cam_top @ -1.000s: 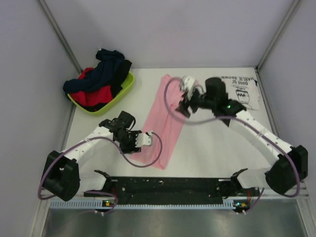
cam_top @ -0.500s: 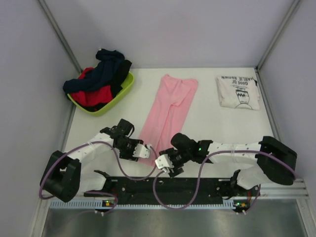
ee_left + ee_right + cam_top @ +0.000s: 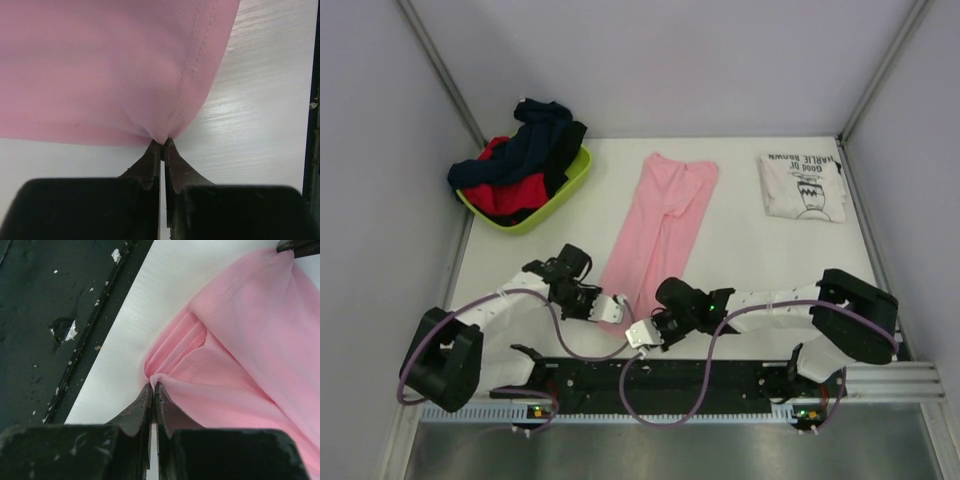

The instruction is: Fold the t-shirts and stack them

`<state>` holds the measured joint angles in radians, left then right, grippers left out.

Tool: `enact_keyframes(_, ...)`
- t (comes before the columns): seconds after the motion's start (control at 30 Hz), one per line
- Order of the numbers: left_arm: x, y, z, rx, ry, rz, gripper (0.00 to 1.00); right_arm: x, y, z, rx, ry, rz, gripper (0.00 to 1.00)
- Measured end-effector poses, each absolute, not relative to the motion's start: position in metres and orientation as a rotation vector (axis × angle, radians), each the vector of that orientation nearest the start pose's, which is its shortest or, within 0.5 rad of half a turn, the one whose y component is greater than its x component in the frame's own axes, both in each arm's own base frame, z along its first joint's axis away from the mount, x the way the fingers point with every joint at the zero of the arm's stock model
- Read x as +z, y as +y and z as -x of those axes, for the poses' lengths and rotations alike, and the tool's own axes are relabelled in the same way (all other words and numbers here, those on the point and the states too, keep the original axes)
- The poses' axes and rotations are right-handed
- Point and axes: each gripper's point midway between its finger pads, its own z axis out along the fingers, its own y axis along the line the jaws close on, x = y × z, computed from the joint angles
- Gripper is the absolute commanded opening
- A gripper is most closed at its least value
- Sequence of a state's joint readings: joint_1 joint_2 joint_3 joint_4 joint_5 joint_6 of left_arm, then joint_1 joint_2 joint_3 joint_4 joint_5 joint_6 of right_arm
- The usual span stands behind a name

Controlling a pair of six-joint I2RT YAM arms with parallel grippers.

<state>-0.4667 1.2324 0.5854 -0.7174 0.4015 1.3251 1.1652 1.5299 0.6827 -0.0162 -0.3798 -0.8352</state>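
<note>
We find the light-pink t-shirt (image 3: 660, 225) lying on the white surface (image 3: 760, 270) as a long narrow strip, running from the far middle toward the near edge, where it slants slightly to the left. The left gripper (image 3: 163, 145) sits low at the strip's near left corner. Its jaws are closed tight on a small pinch of the pink cloth, which puckers where the tips meet it. The right gripper (image 3: 152, 386) sits at the near right corner, just beside the left one. Its jaws are likewise closed on a gathered bit of the hem, and pleats fan out from the pinch. That corner lies close to the dark rail (image 3: 50, 315) along the near edge of the surface. The white t-shirt (image 3: 803, 187) with black lettering and a cartoon print lies folded at the far right of the surface, well apart from the pink one and from both arms. A lime-green basket (image 3: 570, 185) stands at the far left corner, heaped with dark blue and red garments (image 3: 520, 165).
</note>
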Motion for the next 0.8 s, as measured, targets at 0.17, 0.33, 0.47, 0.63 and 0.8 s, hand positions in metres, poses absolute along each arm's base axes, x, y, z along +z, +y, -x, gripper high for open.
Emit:
enact_keyframes(0.17,0.017,-0.13,-0.161,0.551,-2.105,2.737,0.0,0.041,0.329,-0.102,0.607,1.189,2.14,0.0)
enact_keyframes(0.33,0.04,-0.147,-0.139,0.75,-2.17,2.648,0.0,0.072,0.313,-0.092,0.642,1.21,2.094,0.0)
enact_keyframes(0.47,0.086,-0.171,-0.163,0.809,-2.343,2.603,0.0,0.097,0.301,-0.091,0.666,1.252,2.016,0.0)
enact_keyframes(0.63,0.129,-0.194,-0.203,0.799,-2.558,2.561,0.0,0.123,0.278,-0.142,0.646,1.453,1.741,0.0)
enact_keyframes(0.8,0.133,-0.208,-0.257,0.645,-2.747,2.389,0.0,0.13,0.263,-0.205,0.605,1.603,1.466,0.0)
